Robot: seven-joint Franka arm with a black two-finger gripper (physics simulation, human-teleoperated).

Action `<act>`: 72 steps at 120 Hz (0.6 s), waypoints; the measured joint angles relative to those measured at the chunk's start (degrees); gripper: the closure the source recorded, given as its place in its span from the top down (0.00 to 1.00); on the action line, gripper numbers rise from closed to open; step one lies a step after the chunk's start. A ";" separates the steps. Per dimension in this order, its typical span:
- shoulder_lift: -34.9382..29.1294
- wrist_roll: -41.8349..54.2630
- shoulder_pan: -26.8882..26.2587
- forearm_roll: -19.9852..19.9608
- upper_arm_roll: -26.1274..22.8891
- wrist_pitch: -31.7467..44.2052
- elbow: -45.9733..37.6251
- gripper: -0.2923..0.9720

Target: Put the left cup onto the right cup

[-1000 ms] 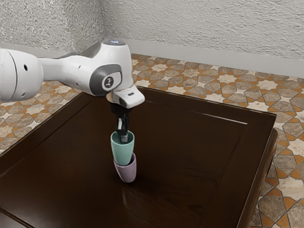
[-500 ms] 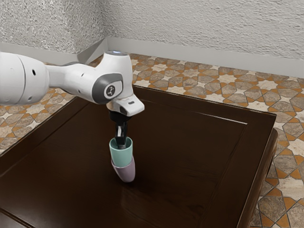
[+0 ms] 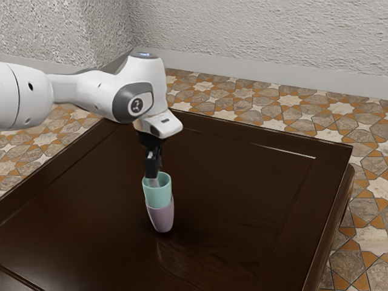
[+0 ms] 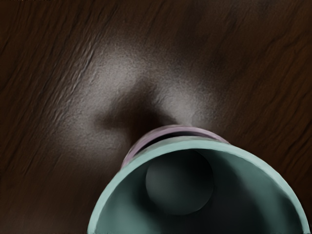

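A teal cup (image 3: 157, 189) sits nested upright inside a mauve cup (image 3: 161, 218) near the middle of the dark wooden table (image 3: 254, 200). My gripper (image 3: 154, 172) hangs straight above the stack, its fingertips at the teal cup's rim on the side toward the exterior view's left. The fingers look slightly open and no longer carry the cup. In the wrist view the teal cup (image 4: 204, 195) looms just under my hand, seen from above into its round bottom, with the mauve cup's rim (image 4: 168, 131) peeking out behind it.
The table has a raised border (image 3: 330, 200) along its edges, and bare wood lies all around the stack. Patterned floor tiles (image 3: 364, 127) and a rough grey wall (image 3: 254, 30) lie beyond.
The teal cup went deeper into the mauve cup and the stack, tilted half a second ago, now stands upright. My hand has risen a little while the cups stayed put.
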 joint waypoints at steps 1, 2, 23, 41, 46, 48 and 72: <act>-0.03 0.00 0.00 0.10 0.00 -0.08 0.08 0.73; -0.09 -0.01 0.00 0.19 0.01 -0.16 0.16 0.73; -1.22 -0.10 0.01 2.83 0.40 -1.82 1.75 0.75; -2.46 -0.27 0.55 4.51 0.38 -3.47 4.56 0.76; -2.58 -0.30 1.55 4.54 0.44 -4.22 5.86 0.76; -2.62 -0.32 1.88 4.56 0.52 -4.59 6.44 0.76; -3.67 -0.46 4.53 5.33 2.40 -10.38 12.49 0.77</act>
